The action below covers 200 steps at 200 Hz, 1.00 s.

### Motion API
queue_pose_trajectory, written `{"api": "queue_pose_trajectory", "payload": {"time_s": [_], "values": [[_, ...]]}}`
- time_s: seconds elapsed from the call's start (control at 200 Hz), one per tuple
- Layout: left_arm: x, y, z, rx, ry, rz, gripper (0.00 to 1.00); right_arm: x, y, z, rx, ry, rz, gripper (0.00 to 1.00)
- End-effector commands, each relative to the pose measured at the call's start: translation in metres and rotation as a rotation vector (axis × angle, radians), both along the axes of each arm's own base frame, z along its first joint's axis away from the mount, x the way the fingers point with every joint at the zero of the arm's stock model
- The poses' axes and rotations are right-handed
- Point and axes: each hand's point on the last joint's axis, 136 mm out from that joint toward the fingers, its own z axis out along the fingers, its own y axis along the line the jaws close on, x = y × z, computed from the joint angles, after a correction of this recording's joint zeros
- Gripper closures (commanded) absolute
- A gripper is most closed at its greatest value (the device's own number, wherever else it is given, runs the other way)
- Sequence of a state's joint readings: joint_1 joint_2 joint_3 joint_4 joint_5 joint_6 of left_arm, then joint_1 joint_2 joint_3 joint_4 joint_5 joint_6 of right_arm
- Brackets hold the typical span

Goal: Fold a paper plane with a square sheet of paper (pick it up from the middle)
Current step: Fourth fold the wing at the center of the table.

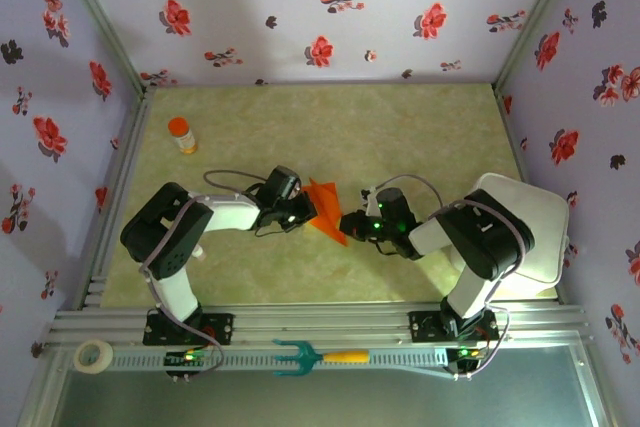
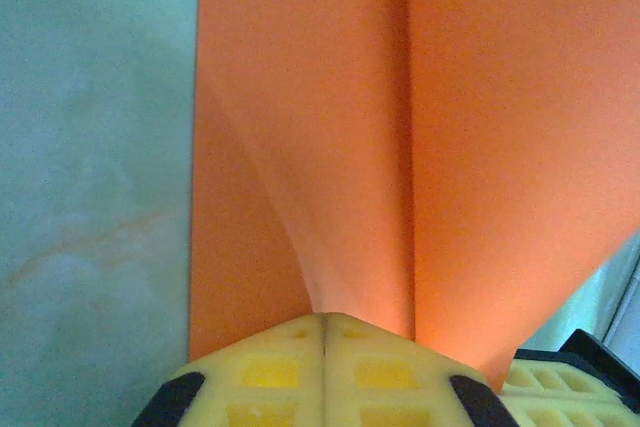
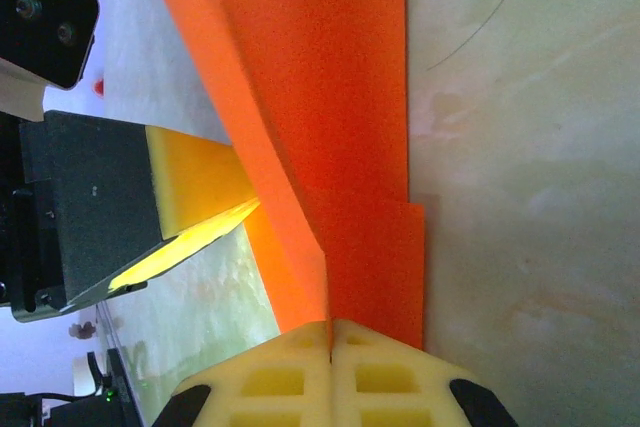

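Right of the orange-capped bottle [image 1: 182, 134] and nearer to my bases than it, the square sheet of paper [image 1: 325, 209] is pinched between my two arms. My left fingers [image 1: 303, 210] are closed on the end facing the bottle. Seen from that wrist, the pads meet flat and the orange sheet runs out from between them. My right fingers [image 1: 352, 223] are closed on the end away from the bottle, gripping the paper the same way.

The sheet is not a flat square. Seen from above, its outline is a pointed wedge. At my right fingers several layers overlap with a stepped edge, and at my left a straight line runs up the sheet beside a curling panel. I judge the first folds done. It does not yet read as a narrow dart, so the narrowing folds and the wings are probably left.

Much is hard to make out. I cannot tell whether that straight line is a crease or a layer's edge, nor how many layers there are. Both wrist views sit too close and cut off the sheet's outer edges. From above, my fingers cover both ends, and I cannot tell whether the lowest corner touches the worktop [image 1: 400, 137].
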<state>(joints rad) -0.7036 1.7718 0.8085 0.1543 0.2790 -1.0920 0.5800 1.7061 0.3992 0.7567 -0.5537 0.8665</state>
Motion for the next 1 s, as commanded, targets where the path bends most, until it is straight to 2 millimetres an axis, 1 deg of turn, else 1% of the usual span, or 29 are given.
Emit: {"api": "queue_pose_trajectory", "payload": {"time_s": [0.0,0.095,0.175,0.285,0.36,0.6,0.725,0.88,0.995], "values": [[0.005,0.01,0.005,0.056,-0.029,-0.003,0.96,-0.003,-0.005,-0.019,-0.036,0.062,-0.026,0.97],[0.013,0.002,0.024,0.019,-0.088,-0.027,0.95,-0.003,-0.004,-0.02,-0.027,0.077,-0.022,0.97],[0.017,-0.01,0.041,-0.038,-0.136,-0.055,0.95,-0.003,-0.003,-0.021,-0.021,0.087,-0.023,0.97],[0.019,-0.023,0.05,-0.095,-0.158,-0.092,0.96,-0.002,-0.004,-0.022,-0.017,0.095,-0.031,0.97],[0.019,-0.03,0.051,-0.125,-0.164,-0.11,0.97,-0.002,-0.005,-0.022,-0.013,0.1,-0.032,0.97],[0.025,-0.042,0.043,-0.182,-0.158,-0.099,0.97,-0.001,-0.007,-0.023,-0.006,0.118,-0.037,0.97],[0.027,-0.044,0.039,-0.178,-0.15,-0.096,0.97,0.0,-0.009,-0.024,-0.004,0.132,-0.041,0.97],[0.028,-0.041,0.027,-0.152,-0.126,-0.079,0.97,0.001,-0.011,-0.025,-0.003,0.14,-0.049,0.97],[0.029,-0.042,0.023,-0.146,-0.122,-0.075,0.97,0.0,-0.011,-0.025,-0.003,0.147,-0.047,0.97]]}}
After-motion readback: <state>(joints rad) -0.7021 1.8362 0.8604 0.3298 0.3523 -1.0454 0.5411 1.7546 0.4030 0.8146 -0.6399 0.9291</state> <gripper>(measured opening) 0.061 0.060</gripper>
